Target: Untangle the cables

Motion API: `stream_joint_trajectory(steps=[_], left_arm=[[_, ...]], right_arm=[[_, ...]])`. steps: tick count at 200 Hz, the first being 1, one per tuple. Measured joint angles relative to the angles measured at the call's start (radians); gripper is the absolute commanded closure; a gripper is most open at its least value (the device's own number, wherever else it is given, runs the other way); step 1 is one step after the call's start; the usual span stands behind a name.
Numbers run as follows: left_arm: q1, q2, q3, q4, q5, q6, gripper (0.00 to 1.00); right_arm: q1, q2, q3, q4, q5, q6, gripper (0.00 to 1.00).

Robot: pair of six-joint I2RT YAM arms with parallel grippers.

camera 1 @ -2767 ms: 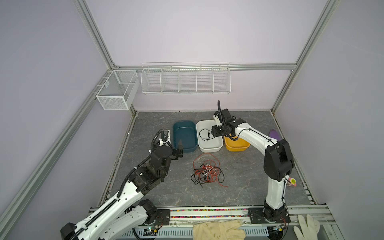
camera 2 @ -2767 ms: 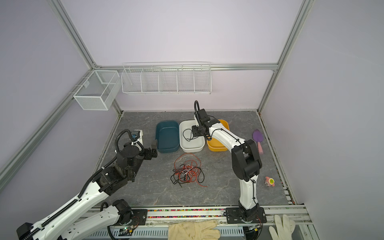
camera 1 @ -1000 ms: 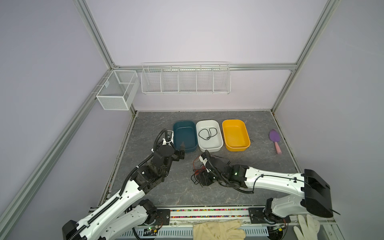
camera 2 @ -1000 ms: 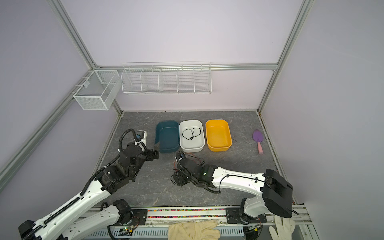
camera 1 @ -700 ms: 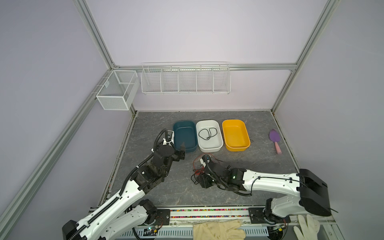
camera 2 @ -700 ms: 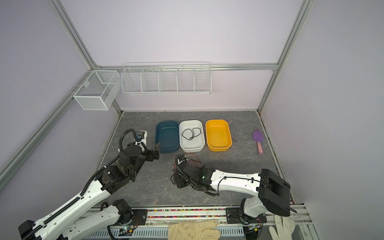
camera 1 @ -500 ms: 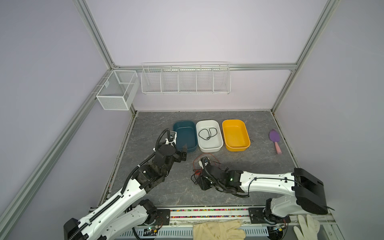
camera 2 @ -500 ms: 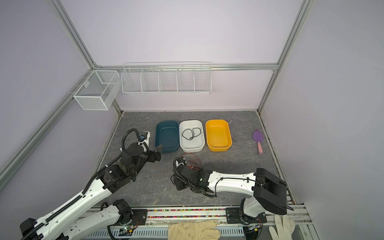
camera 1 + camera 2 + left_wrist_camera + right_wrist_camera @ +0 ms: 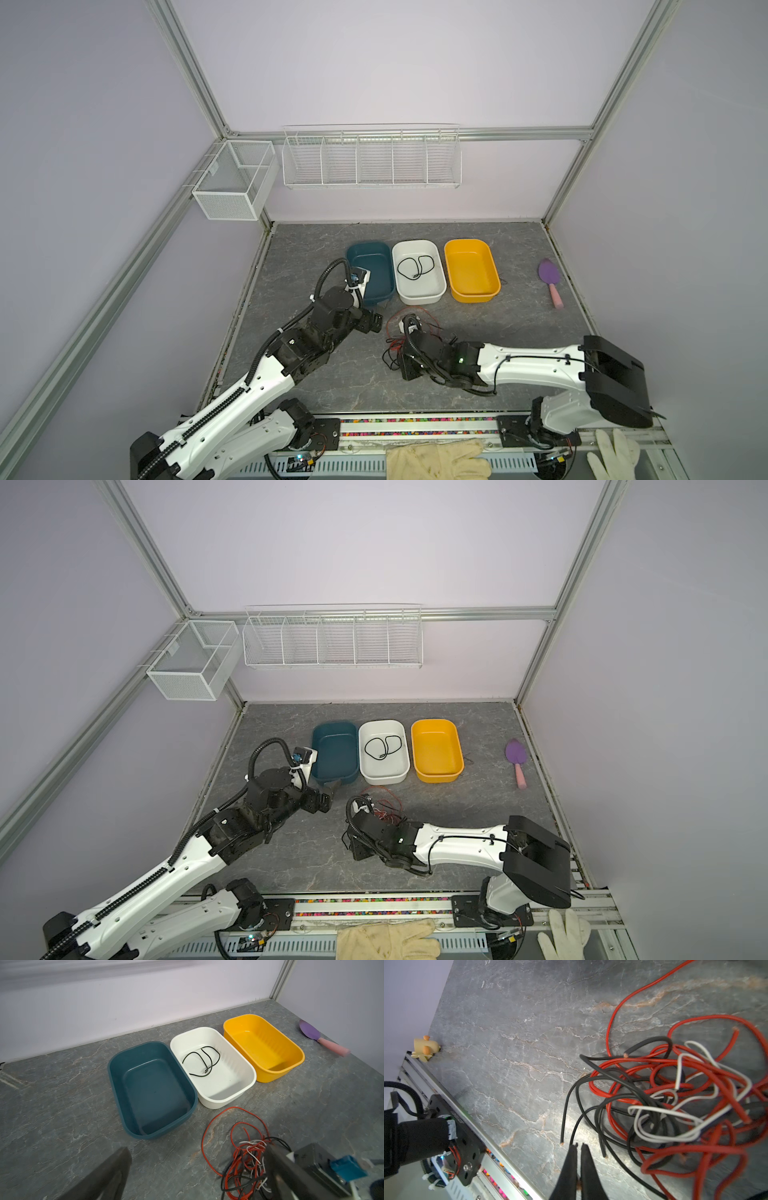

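On the grey bench [image 9: 519, 332], 1 black cable [image 9: 415, 268] is laid in the white tub [image 9: 420, 296], other cables [image 9: 675, 1095] left tangled; right tool [image 9: 578, 1147] closed at a black end, grip unclear, left tool [image 9: 195, 1157] wide.

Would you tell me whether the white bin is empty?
Not empty: one black cable lies looped on the floor of the white bin.

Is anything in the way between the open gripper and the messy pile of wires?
No. Only bare table lies between the open left gripper and the cables. The right gripper sits at the pile's front edge, shut on a black cable, out of that path.
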Motion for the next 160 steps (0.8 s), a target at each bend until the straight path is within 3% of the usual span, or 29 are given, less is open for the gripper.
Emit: stream_joint_trajectory(steps=[41, 93, 160], left_arm=[[-0.012, 0.027, 0.0, 0.0, 0.085, 0.007, 0.01], [-0.022, 0.044, 0.0, 0.0, 0.115, 0.011, 0.01], [-0.032, 0.044, -0.001, -0.001, 0.119, 0.012, 0.01]], right_arm=[[0.001, -0.151, -0.008, -0.075, 0.043, -0.031, 0.93], [0.001, -0.269, 0.016, -0.204, 0.084, -0.103, 0.93], [0.001, -0.364, 0.239, -0.369, 0.097, -0.247, 0.93]])
